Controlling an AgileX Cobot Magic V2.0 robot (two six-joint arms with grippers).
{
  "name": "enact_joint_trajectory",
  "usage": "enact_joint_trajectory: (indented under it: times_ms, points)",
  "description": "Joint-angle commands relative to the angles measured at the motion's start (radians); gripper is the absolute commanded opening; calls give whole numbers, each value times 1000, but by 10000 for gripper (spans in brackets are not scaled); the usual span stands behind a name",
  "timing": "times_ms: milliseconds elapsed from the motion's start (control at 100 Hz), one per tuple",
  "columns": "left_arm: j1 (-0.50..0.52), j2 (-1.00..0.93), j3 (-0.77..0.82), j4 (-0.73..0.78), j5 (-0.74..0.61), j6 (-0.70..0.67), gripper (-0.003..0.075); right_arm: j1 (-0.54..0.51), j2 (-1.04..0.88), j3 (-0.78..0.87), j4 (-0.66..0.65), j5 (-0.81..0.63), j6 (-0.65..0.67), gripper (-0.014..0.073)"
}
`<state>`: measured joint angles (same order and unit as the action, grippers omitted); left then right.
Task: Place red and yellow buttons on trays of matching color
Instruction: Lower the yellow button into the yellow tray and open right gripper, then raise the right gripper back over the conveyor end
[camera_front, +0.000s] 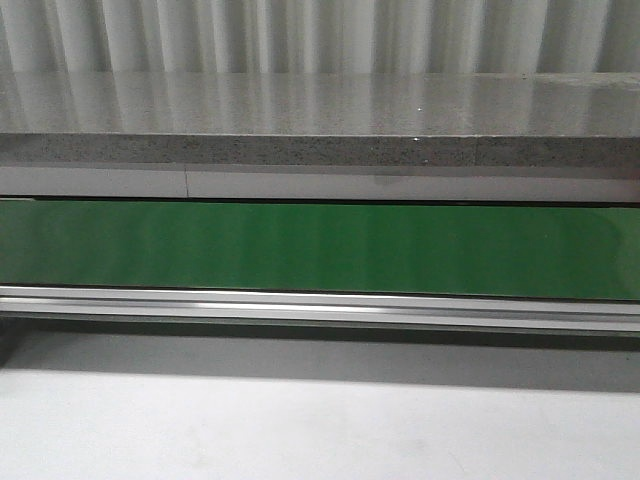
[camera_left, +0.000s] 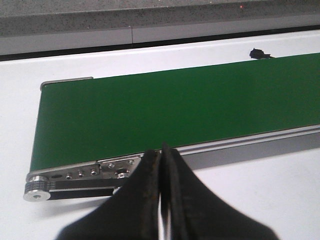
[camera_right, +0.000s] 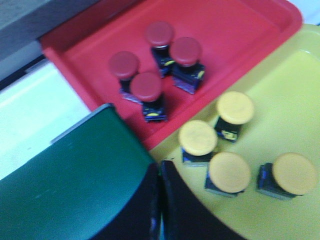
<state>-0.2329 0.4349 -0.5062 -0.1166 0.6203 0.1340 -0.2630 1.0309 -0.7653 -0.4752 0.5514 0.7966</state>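
The white bench (camera_front: 300, 420) is filling the lower part of the front view, and behind it a grey speckled ledge (camera_front: 320, 110) is running across in front of a pale ribbed wall (camera_front: 320, 35). A long green belt (camera_front: 320, 250) is lying across the bench between them, edged along its near side by a silver rail (camera_front: 320, 305). No arm is showing in the front view.

In the left wrist view the end of the belt is sitting just beyond the left fingers (camera_left: 152, 175), with a toothed roller (camera_left: 36, 187) showing at its corner and a small black object (camera_left: 259, 53) lying on the bench at the belt's far edge; what it is cannot be told. The left fingers are pressing together, clenched on nothing.

In the right wrist view a red tray (camera_right: 220, 45) and a yellow tray (camera_right: 295, 100) are sitting side by side, their rims touching, just past the rounded end of the belt. Four red buttons (camera_right: 146, 86) are standing in a close cluster in the red tray. Four yellow buttons (camera_right: 229, 172) are standing in the yellow tray, somewhat more spread out. The right fingers (camera_right: 150, 200) are hanging over the belt end and the near rim of the yellow tray, clenched with only a thin slit between them and gripping nothing.

The picture is blurred here; small yellow marks are showing on the dark button bases, but no writing can be read.
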Motion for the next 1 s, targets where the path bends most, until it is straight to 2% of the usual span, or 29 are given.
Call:
enact_joint_trajectory:
  times_ms: [0, 190, 380, 510, 670, 990]
  points:
    - [-7, 3, -24, -18, -72, -2, -20, 77, -48, -21, -29, -19, -21, -59]
    - [-7, 3, -24, -18, -72, -2, -20, 235, -98, -21, -29, 20, -62, -59]
    - [-7, 3, -24, -18, -72, -2, -20, 348, -145, -21, -29, 35, -203, -59]
    - [-7, 3, -24, -18, -72, -2, -20, 409, -188, -21, -29, -27, -257, -59]
    - [-7, 3, -24, -18, -72, -2, -20, 443, -237, -21, -30, -104, -293, -59]
    - [-7, 3, -24, -18, -72, -2, -20, 445, -380, 17, -31, -101, -300, -59]
